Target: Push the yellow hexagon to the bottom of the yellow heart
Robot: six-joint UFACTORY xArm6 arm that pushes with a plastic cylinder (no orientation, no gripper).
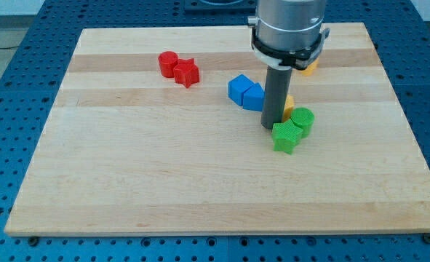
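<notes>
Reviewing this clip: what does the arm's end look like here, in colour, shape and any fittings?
A wide silver-grey cylinder enters from the view's top, ringed below by a black clamp-like collar with small side lugs. From it hangs a straight, dark grey round rod ending in my tip. No cables or markings show.

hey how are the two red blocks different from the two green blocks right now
The red blocks sit toward the view's top left, far from my tip; the green blocks sit right beside my tip, on its right.
The red pair lies side by side; the green pair runs diagonally, one block nearer the view's bottom.
Only the green pair has the yellow hexagon close by, mostly hidden behind the rod.
Both are touching pairs.
</notes>
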